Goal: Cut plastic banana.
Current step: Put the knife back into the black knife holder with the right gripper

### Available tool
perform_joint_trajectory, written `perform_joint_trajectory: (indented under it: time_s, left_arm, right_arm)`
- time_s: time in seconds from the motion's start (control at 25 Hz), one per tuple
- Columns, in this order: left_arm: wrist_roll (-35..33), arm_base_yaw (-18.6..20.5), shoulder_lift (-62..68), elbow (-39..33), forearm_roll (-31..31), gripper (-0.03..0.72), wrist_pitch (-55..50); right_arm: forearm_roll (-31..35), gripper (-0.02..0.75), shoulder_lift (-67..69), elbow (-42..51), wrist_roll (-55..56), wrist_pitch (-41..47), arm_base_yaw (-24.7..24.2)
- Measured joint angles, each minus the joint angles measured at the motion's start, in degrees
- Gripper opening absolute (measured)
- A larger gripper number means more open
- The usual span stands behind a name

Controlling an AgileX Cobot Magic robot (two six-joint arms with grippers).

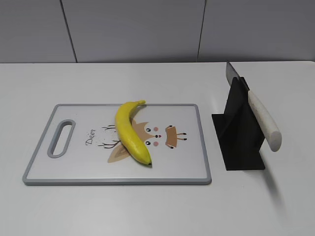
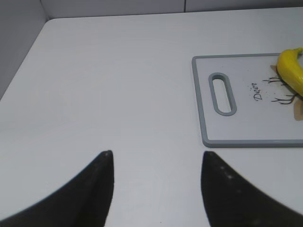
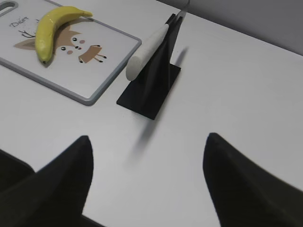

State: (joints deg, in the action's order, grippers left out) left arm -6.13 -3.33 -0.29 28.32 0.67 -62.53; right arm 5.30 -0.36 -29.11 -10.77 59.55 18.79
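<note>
Both my grippers, left [image 2: 156, 163] and right [image 3: 147, 146], are spread wide and hold nothing. The plastic banana [image 1: 131, 132] lies on the cutting board [image 1: 44, 169], ahead of both, ready to cut. My knife [image 3: 147, 49] leans in its stand [image 3: 151, 87], handle pointing toward my right gripper, easy to grab.

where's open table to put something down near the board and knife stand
Bare table lies left of the cutting board, and in front of the board and the knife stand. Tightest: the narrow strip between board and stand. The plastic banana occupies the board's middle.
</note>
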Motion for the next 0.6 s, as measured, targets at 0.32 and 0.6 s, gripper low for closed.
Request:
perform_joint_trajectory:
  time_s: [0.32, 0.6]
  left_arm:
    - [0.0, 0.0, 0.0, 0.0, 0.0, 0.573, 0.0]
    - [0.0, 0.0, 0.0, 0.0, 0.0, 0.573, 0.0]
  right_arm:
    - [0.0, 0.563, 0.0, 0.0, 0.0, 0.0, -9.7]
    - [0.0, 0.563, 0.0, 0.0, 0.0, 0.0, -16.6]
